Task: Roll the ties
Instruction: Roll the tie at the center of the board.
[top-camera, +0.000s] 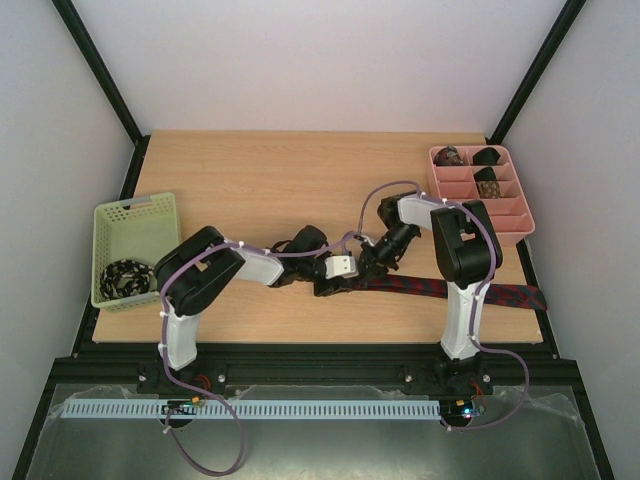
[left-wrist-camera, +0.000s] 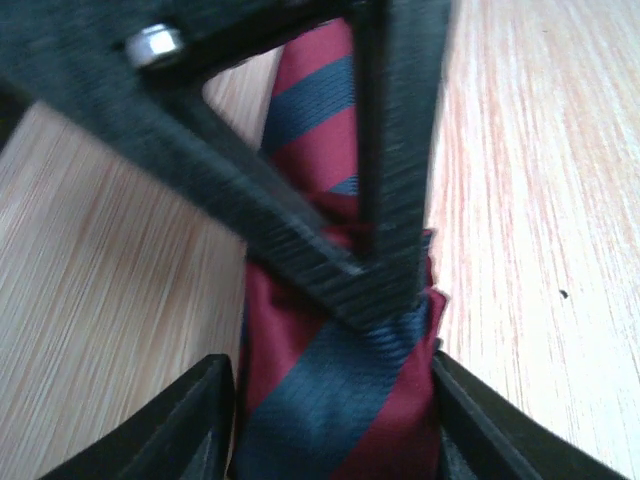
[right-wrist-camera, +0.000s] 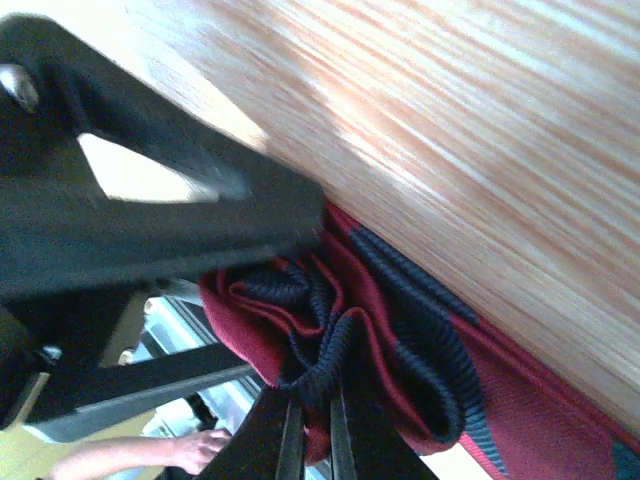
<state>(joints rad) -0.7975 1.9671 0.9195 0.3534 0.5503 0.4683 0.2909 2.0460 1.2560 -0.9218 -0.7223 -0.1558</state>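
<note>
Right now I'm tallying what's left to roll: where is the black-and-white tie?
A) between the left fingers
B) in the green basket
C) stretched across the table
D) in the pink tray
B: the black-and-white tie lies coiled inside the green basket, far left in the top view.

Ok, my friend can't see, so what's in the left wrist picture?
A dark red tie with navy stripes lies on a wooden table. Black fingers of the left gripper stand either side of it, and the right gripper pinches a fold of it.
</note>
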